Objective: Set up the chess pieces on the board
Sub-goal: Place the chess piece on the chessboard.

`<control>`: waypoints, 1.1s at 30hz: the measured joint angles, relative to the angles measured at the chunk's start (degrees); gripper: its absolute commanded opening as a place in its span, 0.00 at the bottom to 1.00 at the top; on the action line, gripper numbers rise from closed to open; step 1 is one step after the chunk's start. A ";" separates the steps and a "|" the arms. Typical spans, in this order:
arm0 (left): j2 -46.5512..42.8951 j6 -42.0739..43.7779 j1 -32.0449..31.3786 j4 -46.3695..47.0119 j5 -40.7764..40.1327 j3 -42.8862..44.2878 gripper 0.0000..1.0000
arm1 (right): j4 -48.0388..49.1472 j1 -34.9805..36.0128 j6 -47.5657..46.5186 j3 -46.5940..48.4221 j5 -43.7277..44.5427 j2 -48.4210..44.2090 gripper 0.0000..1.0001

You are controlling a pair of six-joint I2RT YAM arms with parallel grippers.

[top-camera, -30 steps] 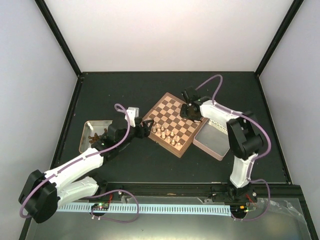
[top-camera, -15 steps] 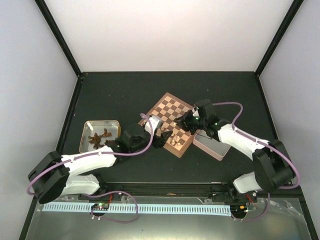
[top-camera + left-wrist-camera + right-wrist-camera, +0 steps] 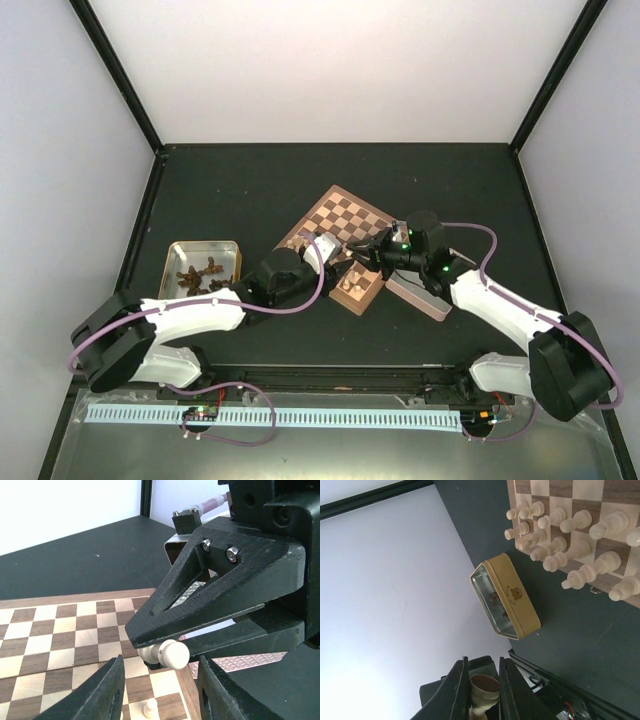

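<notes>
Top external view: on the dark table [image 3: 300, 175] the board [image 3: 350, 215] sits turned like a diamond. A yellow tin [image 3: 200, 243] of dark pieces lies at its 9 o'clock and a grey tray [image 3: 412, 295] at its 4 o'clock. Both arms reach in and meet over the middle of the board.

The right gripper [image 3: 483, 672] is pinched on one pale piece [image 3: 172, 654], base toward its wrist and round head poking past the fingertips. The left gripper [image 3: 160, 680] hangs just below, jaws partly spread with nothing between them yet. Pale pieces [image 3: 570, 535] stand in two tight rows along the near edge, and one small pawn [image 3: 150, 710] stands right under the left fingers.

I judge this a hand-over, since the held piece points head-first and could not be stood as it is. The risks come from crowding:
- The left fingers could strike the right ones.
- They could catch only the rounded head, so the piece squirts out.
- A dropped piece, or a low finger, could topple the pawn and its neighbours.
</notes>
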 measured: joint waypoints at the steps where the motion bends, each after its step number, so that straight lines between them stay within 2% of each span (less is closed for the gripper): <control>1: 0.09 0.15 -0.09 0.07 -0.02 0.15 0.37 | 0.15 0.00 0.22 0.00 -0.09 -0.20 0.07; 14: 0.15 1.64 -0.39 0.59 -0.33 1.09 0.39 | 0.31 0.00 0.87 0.00 -1.05 -0.22 0.07; 18: 0.15 1.77 -0.39 0.59 -0.76 1.09 0.25 | 0.31 0.00 0.83 0.00 -1.07 -0.09 0.07; 21: 0.15 1.99 -0.39 0.35 -1.18 1.09 0.10 | 0.31 -0.04 0.61 0.00 -0.81 0.17 0.08; 24: 0.17 2.38 -0.46 -0.11 -1.60 1.09 0.06 | 0.00 -0.11 0.17 0.00 -0.44 0.48 0.09; 27: 0.17 2.47 -0.48 -0.50 -1.60 1.09 0.02 | -0.31 -0.11 -0.44 0.02 -0.37 0.52 0.16; 33: 0.17 2.21 -0.50 -4.11 -1.60 2.82 0.01 | -4.42 -0.13 -5.42 1.05 1.38 0.76 0.44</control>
